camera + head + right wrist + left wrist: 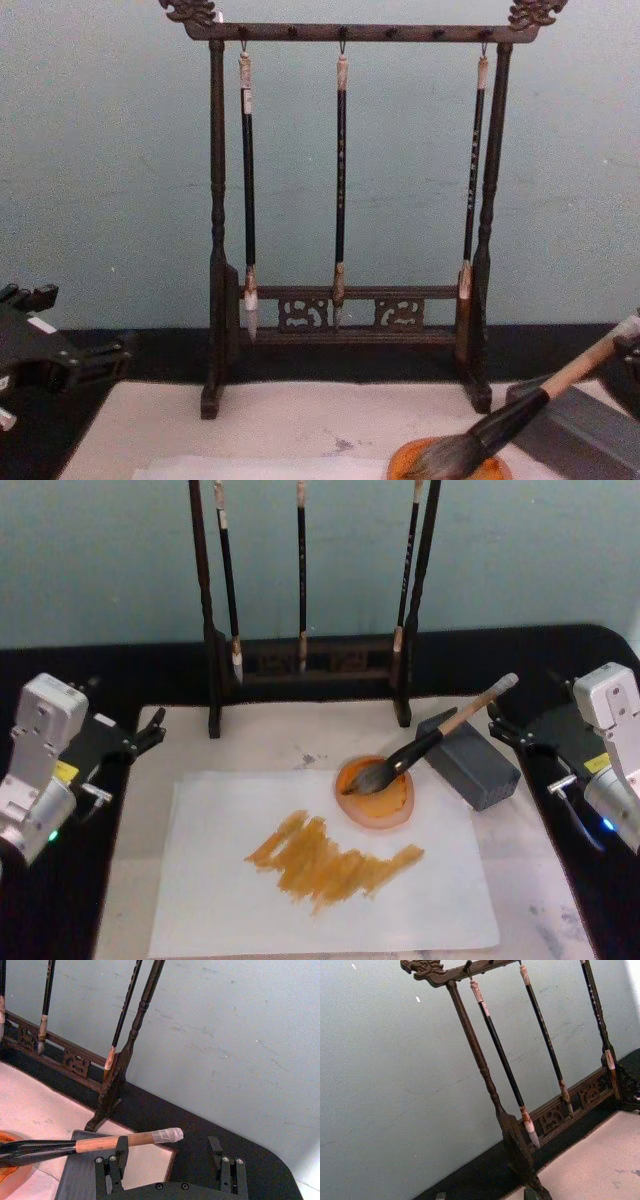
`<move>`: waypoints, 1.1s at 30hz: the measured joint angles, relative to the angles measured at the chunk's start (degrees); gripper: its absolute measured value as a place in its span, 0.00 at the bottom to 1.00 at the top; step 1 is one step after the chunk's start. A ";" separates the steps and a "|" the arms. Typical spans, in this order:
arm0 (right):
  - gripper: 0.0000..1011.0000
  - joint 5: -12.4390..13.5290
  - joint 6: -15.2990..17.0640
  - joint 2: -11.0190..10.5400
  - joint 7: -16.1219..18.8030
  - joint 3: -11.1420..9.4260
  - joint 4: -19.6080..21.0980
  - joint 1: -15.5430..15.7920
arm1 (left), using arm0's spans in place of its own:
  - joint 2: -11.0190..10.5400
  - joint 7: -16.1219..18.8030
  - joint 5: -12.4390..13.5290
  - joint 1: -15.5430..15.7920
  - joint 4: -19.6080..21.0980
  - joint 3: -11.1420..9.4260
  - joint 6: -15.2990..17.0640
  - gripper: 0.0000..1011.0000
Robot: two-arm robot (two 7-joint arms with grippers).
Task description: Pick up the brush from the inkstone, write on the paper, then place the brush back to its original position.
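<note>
The brush lies at a slant, its tan handle propped on the grey inkstone and its bushy bristles in a shallow orange dish. In front of them the white paper carries broad orange-brown strokes. My right gripper sits just right of the inkstone, open. In the right wrist view the brush handle lies just beyond one finger of the right gripper, with nothing between the two fingers. My left gripper rests open at the mat's left edge, far from the brush.
A dark wooden rack with three thin black-handled brushes hanging from it stands at the back of the cream mat. Black tabletop surrounds the mat. A pale blue wall is behind.
</note>
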State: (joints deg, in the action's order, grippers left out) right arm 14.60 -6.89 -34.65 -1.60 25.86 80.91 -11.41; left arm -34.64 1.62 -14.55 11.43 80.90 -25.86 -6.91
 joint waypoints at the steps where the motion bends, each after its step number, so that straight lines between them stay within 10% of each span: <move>1: 0.99 -0.01 0.00 0.00 0.00 0.00 0.00 0.00 | 0.00 0.00 0.00 0.00 0.00 0.00 0.00 1.00; 33: 0.99 -0.05 -0.02 0.00 -0.02 0.00 -0.01 -0.03 | 0.00 0.00 0.00 0.00 0.00 0.00 0.00 1.00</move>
State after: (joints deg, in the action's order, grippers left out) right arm 14.55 -6.91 -34.65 -1.62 25.86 80.90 -11.43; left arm -34.64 1.62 -14.55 11.43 80.90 -25.86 -6.91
